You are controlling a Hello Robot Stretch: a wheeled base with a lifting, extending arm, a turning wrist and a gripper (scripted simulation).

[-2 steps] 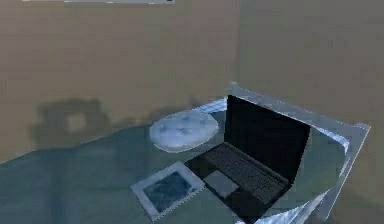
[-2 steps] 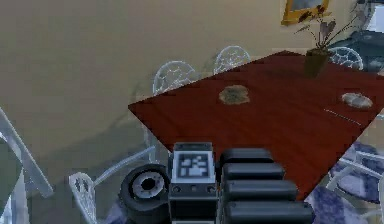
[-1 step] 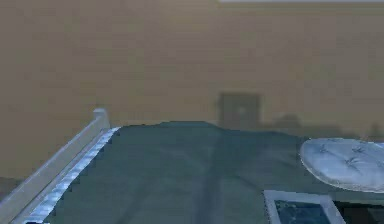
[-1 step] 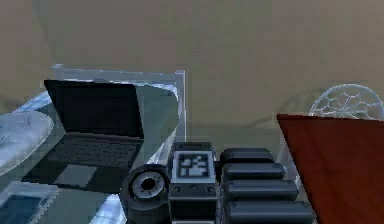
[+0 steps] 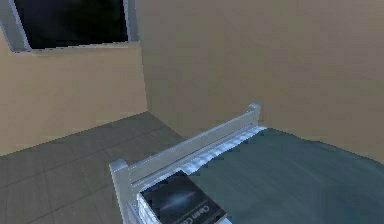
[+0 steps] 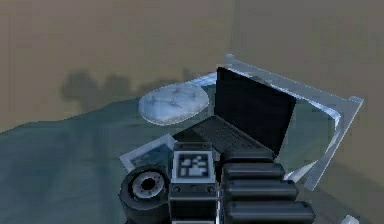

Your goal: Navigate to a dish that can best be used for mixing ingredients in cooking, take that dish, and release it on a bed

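Hand [image 6: 148, 190] far end unclear, cannot tell if holding anything | laptop [image 6: 255, 110] partly behind arm [image 6: 255, 190] | bed [image 6: 60, 150] cut off

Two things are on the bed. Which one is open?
The black laptop: its screen stands up from the keyboard. The other one, a pale rounded pillow, just lies flat on the bed.

The bed [image 5: 300, 170] is cut off by the forward view's right and bottom edges, the window [image 5: 75, 22] by its top. The far end of the gripper [image 6: 146, 191] cannot be made out.
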